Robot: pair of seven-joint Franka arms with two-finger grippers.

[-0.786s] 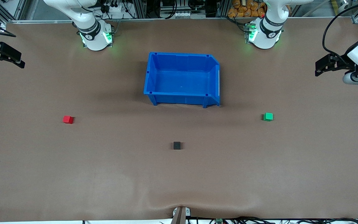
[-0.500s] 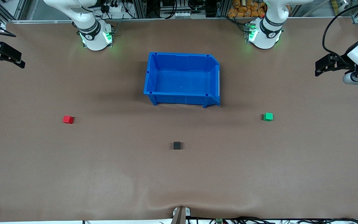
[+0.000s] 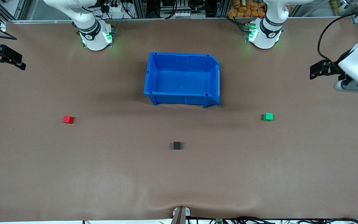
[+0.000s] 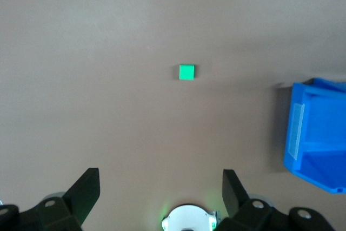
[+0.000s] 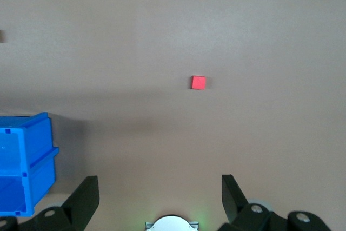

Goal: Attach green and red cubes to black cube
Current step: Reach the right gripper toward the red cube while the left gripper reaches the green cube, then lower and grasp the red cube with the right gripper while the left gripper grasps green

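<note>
Nearest the front camera, on the matte brown counter (image 3: 104, 174): black cube (image 3: 176, 145). Farther back, red cube (image 3: 68, 119) toward the right arm's end, green cube (image 3: 268, 116) toward the left's. Above each end, left gripper (image 4: 161, 187) and right gripper (image 5: 160, 190), fingers spread, empty, each facing its own cube.

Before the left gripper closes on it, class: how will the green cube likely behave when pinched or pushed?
The green cube looks solid and flat-faced, so probably stiff, and sliding, not rolling. Being small, it is likely light and could skid on the table.
</note>
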